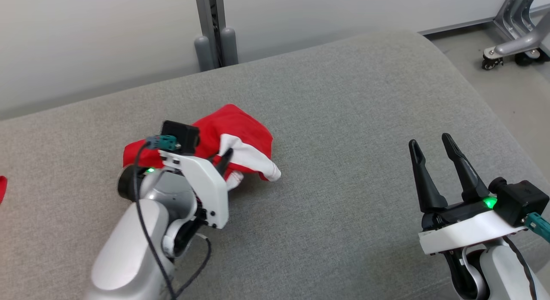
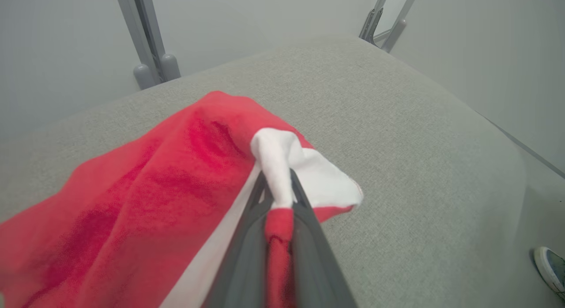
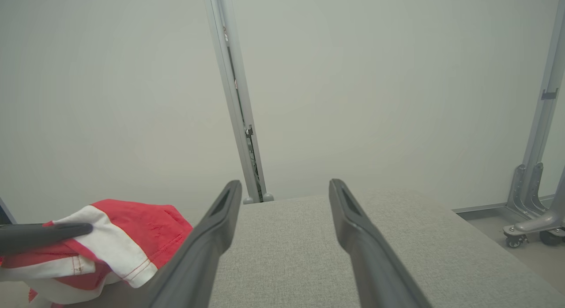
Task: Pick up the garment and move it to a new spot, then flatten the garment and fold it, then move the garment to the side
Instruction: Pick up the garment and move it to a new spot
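left claw (image 2: pixel 278 186) pinching garment (image 1: pixel 234 128), perhaps partly raised, right claw (image 1: pixel 434 147) spread

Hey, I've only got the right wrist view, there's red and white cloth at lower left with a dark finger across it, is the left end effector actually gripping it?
Observer: Yes. In the left wrist view the left end effector is shut on a fold of the garment, with the white band pinched in its grip.
Operator: Where's my right one relative to it?
Observer: In the head view the right end effector is open over bare grey cushion, apart from the garment, on its right.
Operator: Anything else nearby?
Observer: A shoe shows on the floor beside the cushion, in the left wrist view.
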